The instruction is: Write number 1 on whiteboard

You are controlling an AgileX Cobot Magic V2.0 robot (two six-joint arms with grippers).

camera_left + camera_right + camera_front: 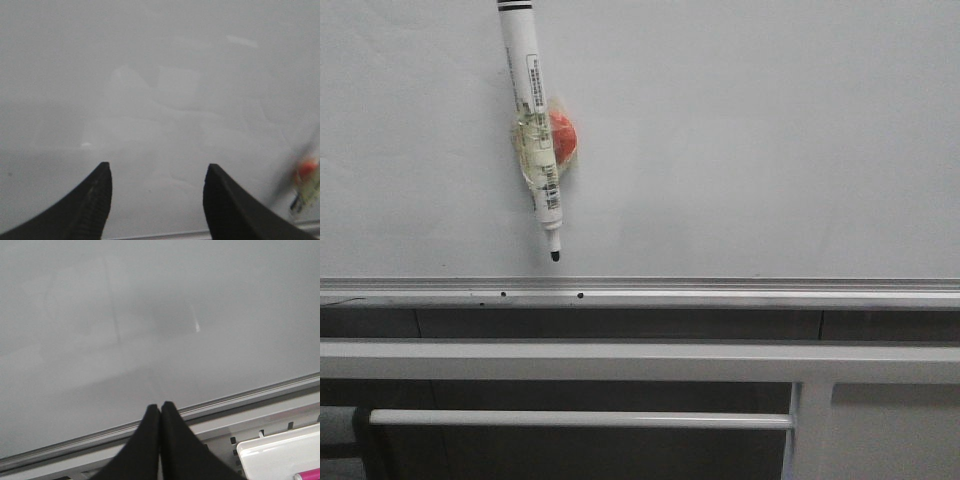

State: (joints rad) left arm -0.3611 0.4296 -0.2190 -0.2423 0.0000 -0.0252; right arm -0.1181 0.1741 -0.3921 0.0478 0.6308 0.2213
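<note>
Nearby, marker [537, 140] tip just above whiteboard [770, 140] ledge.

The marker pen [532, 100] label print is unreadable.

Marker pen [534, 120] top cut off; blurred in left wrist view

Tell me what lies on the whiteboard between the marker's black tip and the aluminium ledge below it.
Nothing: in the front view only bare whiteboard separates the marker pen tip from the aluminium ledge. No stroke is drawn there.
</note>
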